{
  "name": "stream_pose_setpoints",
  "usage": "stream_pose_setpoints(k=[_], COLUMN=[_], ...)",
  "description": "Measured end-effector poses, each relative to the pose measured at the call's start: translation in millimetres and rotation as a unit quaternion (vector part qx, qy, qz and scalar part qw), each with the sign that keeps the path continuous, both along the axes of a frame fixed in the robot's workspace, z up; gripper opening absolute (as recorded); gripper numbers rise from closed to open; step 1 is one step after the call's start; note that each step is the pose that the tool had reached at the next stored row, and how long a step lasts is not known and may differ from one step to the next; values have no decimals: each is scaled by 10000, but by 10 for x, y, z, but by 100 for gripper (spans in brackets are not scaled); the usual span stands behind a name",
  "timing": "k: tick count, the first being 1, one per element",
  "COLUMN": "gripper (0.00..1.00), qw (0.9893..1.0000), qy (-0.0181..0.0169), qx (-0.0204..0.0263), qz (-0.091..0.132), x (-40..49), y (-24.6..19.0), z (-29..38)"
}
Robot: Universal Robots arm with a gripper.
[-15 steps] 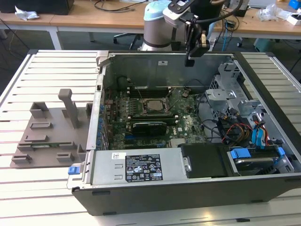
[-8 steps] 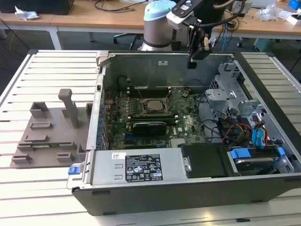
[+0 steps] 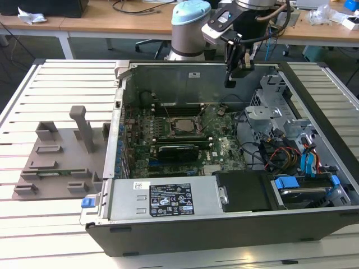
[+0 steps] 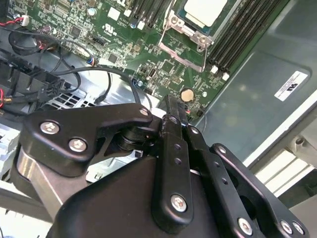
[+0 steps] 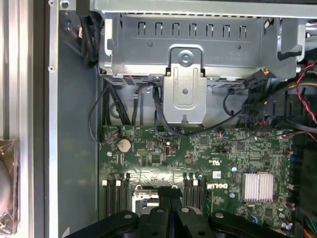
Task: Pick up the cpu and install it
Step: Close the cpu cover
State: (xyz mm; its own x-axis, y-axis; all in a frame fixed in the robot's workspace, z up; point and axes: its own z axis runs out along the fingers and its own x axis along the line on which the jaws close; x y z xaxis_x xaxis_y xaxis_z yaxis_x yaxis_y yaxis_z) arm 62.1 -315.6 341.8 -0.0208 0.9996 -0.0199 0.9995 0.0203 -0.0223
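Observation:
The cpu (image 3: 182, 124), a small pale square chip, lies flat in the socket on the green motherboard (image 3: 219, 147) inside the open computer case (image 3: 168, 235). It also appears in the second wrist view (image 4: 204, 11), beside the socket's metal frame (image 4: 184, 47). My gripper (image 3: 230, 82) hangs in front of the case's rear wall, toward the exterior view's right of the cpu and well apart from it. Its black fingers (image 4: 171, 106) are pressed together with nothing between them. In the first wrist view the gripper (image 5: 169, 192) partly hides the socket.
A grey plastic tray (image 3: 56, 154) with upright posts sits on the slatted table at the exterior view's left. A black card (image 3: 178, 150) stands in the board near the cpu. Drive cages (image 3: 269, 115) and cables (image 3: 291, 157) crowd the case's right side.

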Motion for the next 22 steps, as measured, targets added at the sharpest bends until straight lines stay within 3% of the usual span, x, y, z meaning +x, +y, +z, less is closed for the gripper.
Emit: stream_pose_setpoints(k=[22], gripper=[11], qw=[10000], qy=[15], qx=[0], qz=[1], x=[14], y=[0], z=[-598])
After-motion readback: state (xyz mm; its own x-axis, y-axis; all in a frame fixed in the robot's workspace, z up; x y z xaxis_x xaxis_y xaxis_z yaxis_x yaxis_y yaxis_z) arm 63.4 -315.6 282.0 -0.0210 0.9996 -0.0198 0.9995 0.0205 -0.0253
